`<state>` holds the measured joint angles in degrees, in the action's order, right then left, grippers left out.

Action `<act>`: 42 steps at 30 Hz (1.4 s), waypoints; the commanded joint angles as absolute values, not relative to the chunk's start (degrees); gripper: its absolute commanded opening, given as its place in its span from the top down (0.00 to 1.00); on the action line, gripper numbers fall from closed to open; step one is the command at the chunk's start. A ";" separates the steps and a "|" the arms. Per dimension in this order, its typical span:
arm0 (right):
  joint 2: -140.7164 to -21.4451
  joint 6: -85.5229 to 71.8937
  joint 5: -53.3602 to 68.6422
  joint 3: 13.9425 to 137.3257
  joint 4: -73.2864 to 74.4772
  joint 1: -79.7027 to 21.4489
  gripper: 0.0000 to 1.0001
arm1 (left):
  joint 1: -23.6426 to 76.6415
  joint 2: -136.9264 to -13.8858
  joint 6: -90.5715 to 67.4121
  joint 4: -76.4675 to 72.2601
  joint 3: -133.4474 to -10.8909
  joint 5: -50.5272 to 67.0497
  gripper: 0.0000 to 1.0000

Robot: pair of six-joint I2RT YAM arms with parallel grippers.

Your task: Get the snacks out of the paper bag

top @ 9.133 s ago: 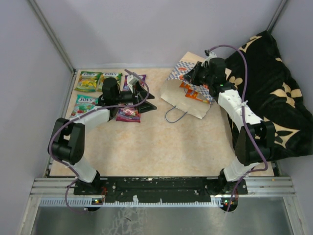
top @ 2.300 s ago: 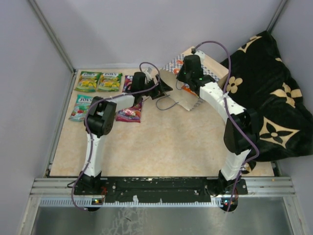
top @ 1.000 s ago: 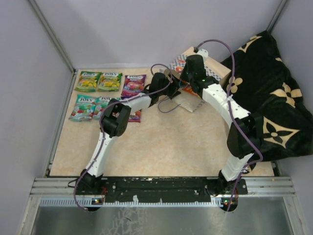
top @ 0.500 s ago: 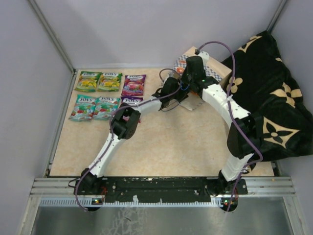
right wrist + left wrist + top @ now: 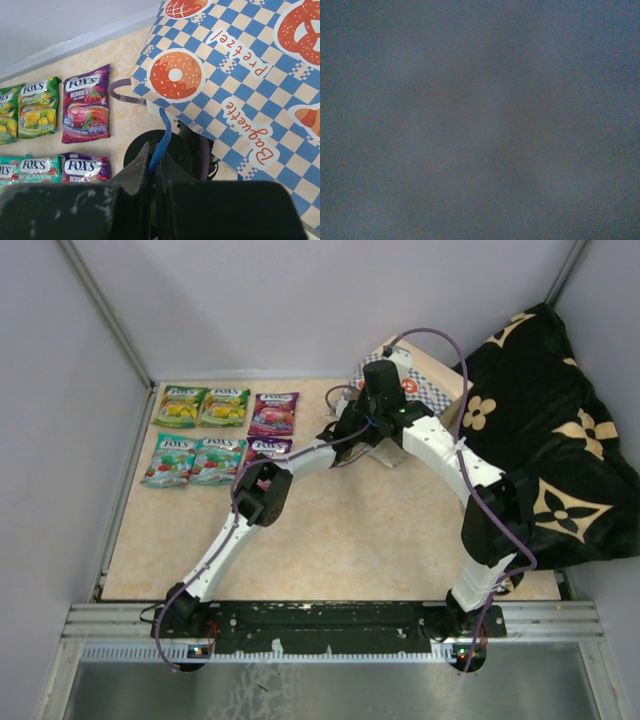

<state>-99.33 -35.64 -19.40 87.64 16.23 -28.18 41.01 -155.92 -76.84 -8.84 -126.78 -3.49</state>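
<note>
Blue cord handle (image 5: 164,131) of checkered paper bag (image 5: 240,75) pinched in right claw (image 5: 154,165).

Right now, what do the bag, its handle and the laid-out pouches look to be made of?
The bag looks like matte printed paper: a flat checkered face with a sharp folded edge. The handle is a thin blue cord, perhaps twisted paper or string; it is too fine to tell. The pouches look like glossy plastic or foil film, with a shine on their printed faces.

Left wrist view all grey blur, left claw hidden behind paper bag (image 5: 432,370)
</note>
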 commanded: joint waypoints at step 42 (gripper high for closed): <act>-92.22 -36.79 -22.91 88.13 13.44 -30.73 1.00 | 36.50 -153.20 -74.64 -25.56 -114.51 -3.86 1.00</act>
<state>-96.38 -37.50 -20.03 87.64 16.91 -30.70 38.46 -160.88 -80.01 -18.50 -126.69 -7.25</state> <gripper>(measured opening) 0.010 0.005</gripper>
